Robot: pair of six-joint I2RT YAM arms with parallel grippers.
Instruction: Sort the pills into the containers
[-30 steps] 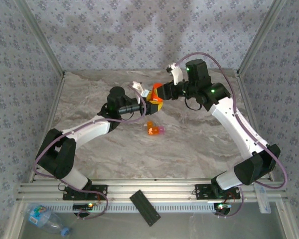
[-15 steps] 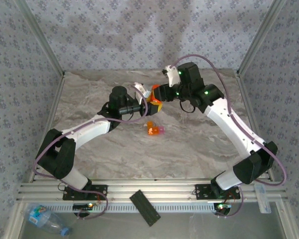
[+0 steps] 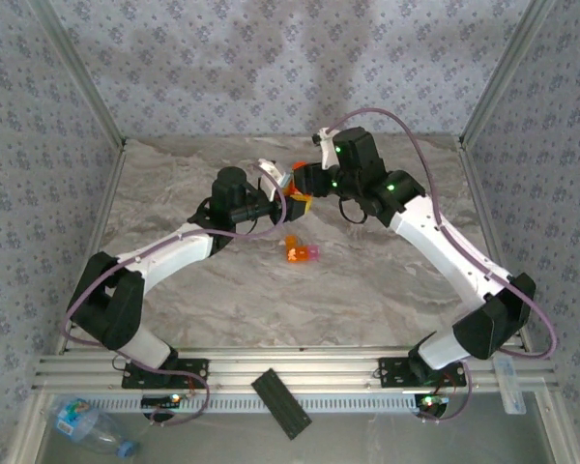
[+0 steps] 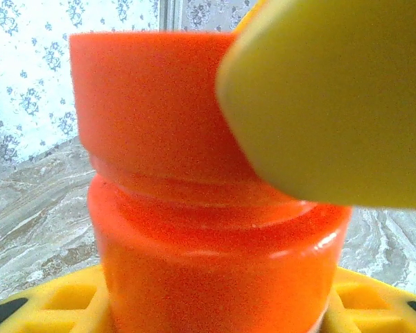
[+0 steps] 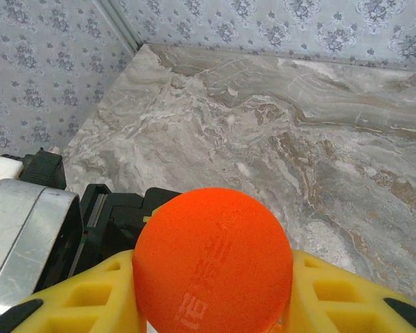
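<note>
1. Table (image 3: 155,184) — grey marble, filling the middle of the overhead frame.
2. Left gripper (image 4: 208,305) reaches in from the left, its yellow fingers clamped on the body of the orange bottle (image 4: 208,243) (low in the left wrist frame).
3. Right gripper (image 5: 211,298) comes in from the upper right, pinching the bottle's cap (image 5: 211,257).
4. Bar (image 3: 281,403), black, lies at the bottom centre of the overhead frame.
5. The bottle is held between both grippers, just above centre.
6. Compartment (image 3: 297,254) — orange with a pink piece — lies on the table just below the bottle in the frame.
</note>
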